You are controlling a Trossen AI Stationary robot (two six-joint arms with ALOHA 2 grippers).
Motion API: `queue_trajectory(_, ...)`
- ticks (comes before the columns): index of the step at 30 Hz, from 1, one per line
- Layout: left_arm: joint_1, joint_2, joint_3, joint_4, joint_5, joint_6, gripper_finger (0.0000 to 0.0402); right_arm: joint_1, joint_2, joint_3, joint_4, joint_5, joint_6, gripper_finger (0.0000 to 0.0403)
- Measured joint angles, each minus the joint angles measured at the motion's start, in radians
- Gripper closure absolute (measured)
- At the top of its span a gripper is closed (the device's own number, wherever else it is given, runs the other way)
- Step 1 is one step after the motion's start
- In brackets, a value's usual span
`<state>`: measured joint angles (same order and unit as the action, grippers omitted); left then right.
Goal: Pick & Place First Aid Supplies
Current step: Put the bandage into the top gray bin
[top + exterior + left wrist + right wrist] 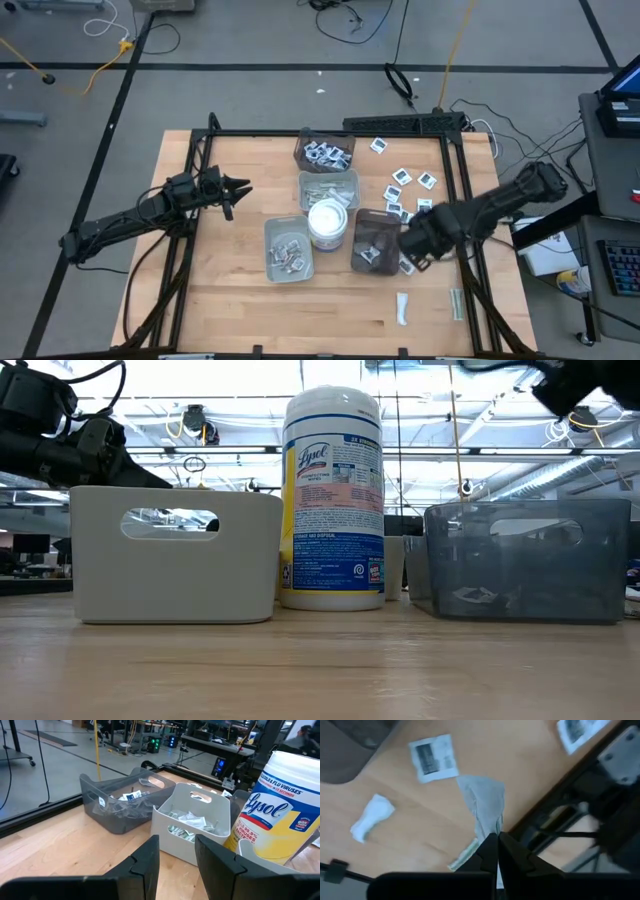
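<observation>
I have the right gripper (496, 842) raised well above the wood at the table's four o'clock, just beside the dark tray (374, 240), its fingers pinched together on a crumpled pale packet (484, 800) that hangs from the tips; a square white packet (432, 756) with dark print lies on the wood near it, and more loose packets (398, 176) sit scattered toward two o'clock. My left gripper (240, 190) waits at nine o'clock, fingers (147, 862) parted and holding nothing, facing the grey tray (195, 820) and the round tub (327, 222).
</observation>
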<state>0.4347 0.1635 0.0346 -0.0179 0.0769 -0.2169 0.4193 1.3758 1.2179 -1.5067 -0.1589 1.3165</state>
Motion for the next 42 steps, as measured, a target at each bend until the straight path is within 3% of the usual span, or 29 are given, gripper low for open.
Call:
queue_trajectory(12, 0.0, 0.0, 0.0, 0.0, 0.0, 0.0, 0.0273, -0.359, 0.061, 0.027, -0.053, 0.027, -0.449, 0.0403)
queue_trajectory(21, 0.0, 0.0, 0.0, 0.0, 0.0, 0.0, 0.0273, -0.59, 0.274, 0.246, -0.03, 0.058, -0.822, 0.0403)
queue_trajectory(30, 0.0, 0.0, 0.0, 0.0, 0.0, 0.0, 0.0273, -0.711, 0.544, 0.606, 0.005, 0.054, -1.225, 0.0403)
queue_trajectory(35, 0.0, 0.0, 0.0, 0.0, 0.0, 0.0, 0.0273, -0.755, 0.647, 0.774, 0.049, 0.053, -1.349, 0.0403)
queue_trajectory(42, 0.0, 0.0, 0.0, 0.0, 0.0, 0.0, 0.0273, -0.779, 0.725, 0.813, 0.104, 0.05, -1.409, 0.0403)
